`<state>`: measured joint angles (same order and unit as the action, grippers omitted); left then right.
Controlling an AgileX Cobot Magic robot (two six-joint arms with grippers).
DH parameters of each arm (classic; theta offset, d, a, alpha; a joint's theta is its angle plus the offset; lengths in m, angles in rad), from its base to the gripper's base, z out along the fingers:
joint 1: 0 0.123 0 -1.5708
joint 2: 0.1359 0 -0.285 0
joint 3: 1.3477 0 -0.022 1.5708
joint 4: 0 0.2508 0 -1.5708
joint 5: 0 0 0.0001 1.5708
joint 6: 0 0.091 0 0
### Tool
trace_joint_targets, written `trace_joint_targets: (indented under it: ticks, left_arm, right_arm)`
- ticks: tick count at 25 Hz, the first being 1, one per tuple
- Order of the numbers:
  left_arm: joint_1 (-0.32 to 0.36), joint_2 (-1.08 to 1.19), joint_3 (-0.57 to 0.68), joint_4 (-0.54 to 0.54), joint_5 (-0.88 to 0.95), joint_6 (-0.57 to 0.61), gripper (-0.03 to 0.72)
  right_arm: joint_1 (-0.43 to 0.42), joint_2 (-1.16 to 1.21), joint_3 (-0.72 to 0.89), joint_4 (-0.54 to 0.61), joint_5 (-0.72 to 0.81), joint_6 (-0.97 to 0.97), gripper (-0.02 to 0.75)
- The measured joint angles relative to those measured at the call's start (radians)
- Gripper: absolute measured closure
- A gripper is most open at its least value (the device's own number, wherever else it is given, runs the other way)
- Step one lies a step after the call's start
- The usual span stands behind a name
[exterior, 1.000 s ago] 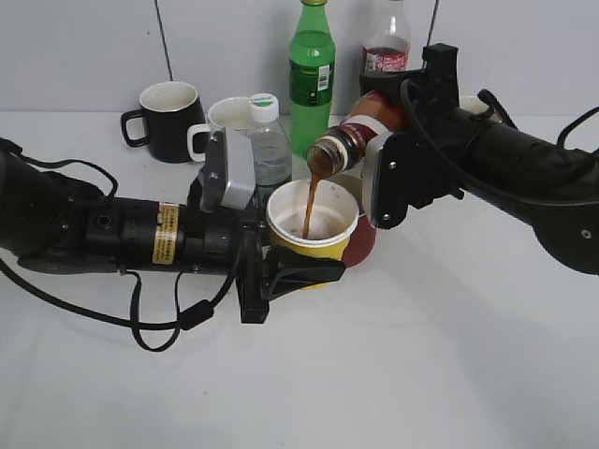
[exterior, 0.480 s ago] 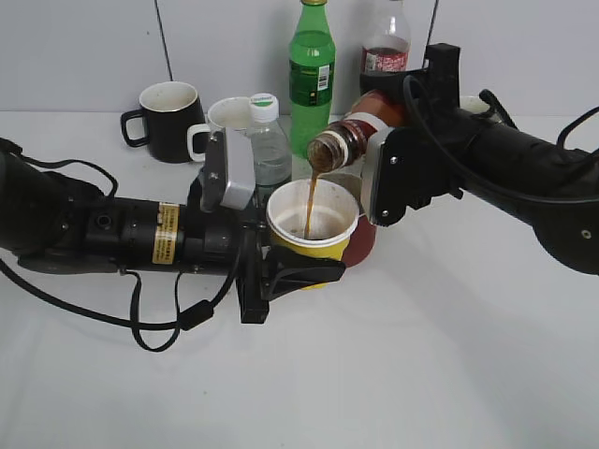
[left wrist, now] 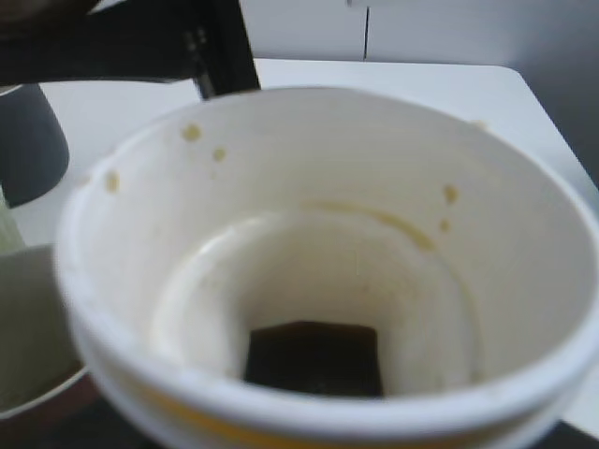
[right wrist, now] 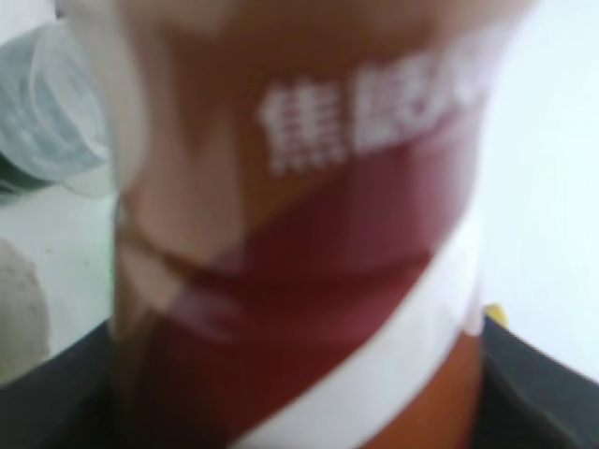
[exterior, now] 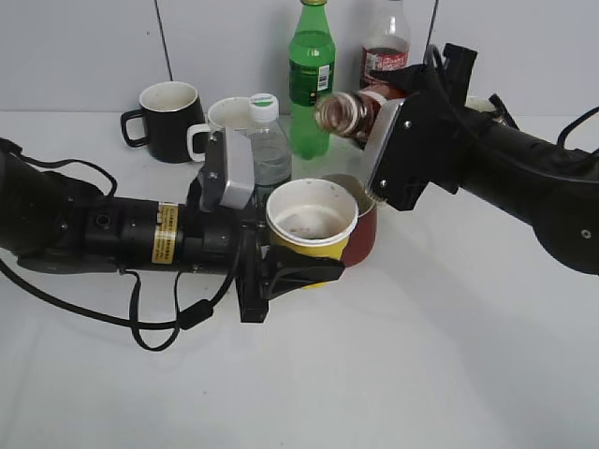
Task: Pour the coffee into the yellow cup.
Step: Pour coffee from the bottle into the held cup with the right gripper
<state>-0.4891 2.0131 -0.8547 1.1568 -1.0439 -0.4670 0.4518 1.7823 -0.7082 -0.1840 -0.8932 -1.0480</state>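
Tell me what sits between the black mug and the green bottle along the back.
In the exterior view, between the black mug and the green bottle stand a white mug and a small clear water bottle.

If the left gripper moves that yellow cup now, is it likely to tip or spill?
Probably not spill: the yellow cup holds only a shallow pool of coffee. It looks thin and light, so likely crushable. Its narrow base may tip easily once set down.

My right claw is mostly hidden behind its own mount, and the coffee bottle fills my right wrist view as a blur, cut off at the top and bottom. My left claw's fingers disappear under the yellow cup, whose rim runs past the frame.
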Motion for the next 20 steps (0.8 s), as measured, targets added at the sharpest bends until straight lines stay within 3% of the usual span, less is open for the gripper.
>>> trace_joint_targets:
  ticks: [3, 10, 15, 20]
  left_arm:
    - [0.011, 0.000, 0.000, 0.000, 0.000, 0.000, 0.312]
    - [0.074, 0.000, 0.000, 0.000, 0.000, -0.015, 0.312]
    - [0.135, -0.001, 0.036, -0.003, 0.000, -0.027, 0.315]
    - [0.220, -0.001, 0.079, -0.007, 0.000, -0.028, 0.315]
  right_arm:
    - [0.000, 0.000, 0.000, 0.028, 0.000, 0.165, 0.235]
    - [-0.004, 0.000, 0.011, 0.225, -0.001, 0.518, 0.235]
    - [-0.060, 0.000, 0.075, 0.241, -0.005, 0.774, 0.235]
    - [-0.181, -0.001, 0.167, 0.197, -0.089, 0.953, 0.235]
